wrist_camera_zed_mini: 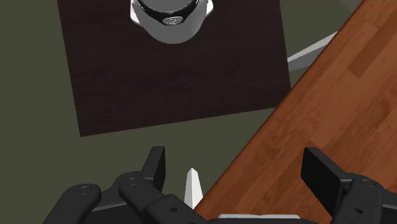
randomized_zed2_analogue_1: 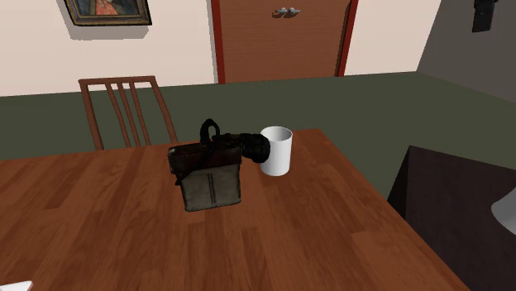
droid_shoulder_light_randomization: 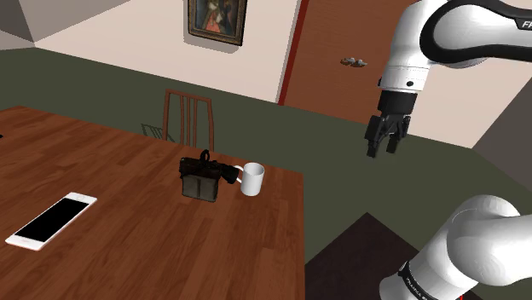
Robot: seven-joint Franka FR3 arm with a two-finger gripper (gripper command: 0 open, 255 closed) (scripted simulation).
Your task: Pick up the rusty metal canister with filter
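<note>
Here the wooden table [droid_shoulder_light_randomization: 128,239] is stretching wide, with bare board lying open toward its near side. Close to its far edge the rusty canister [droid_shoulder_light_randomization: 201,181] is standing upright, its dark filter pointing at a white mug [droid_shoulder_light_randomization: 252,179] just beside it. The gripper [droid_shoulder_light_randomization: 385,143] is hanging over the floor past the table's edge, well apart from the canister, its fingers [wrist_camera_zed_mini: 321,175] spread and clasping nothing.

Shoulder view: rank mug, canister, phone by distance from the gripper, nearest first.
1. White mug: by the right edge of the table, on the side of the gripper.
2. Dark canister: just left of the mug.
3. Phone: far left of the table.
</note>
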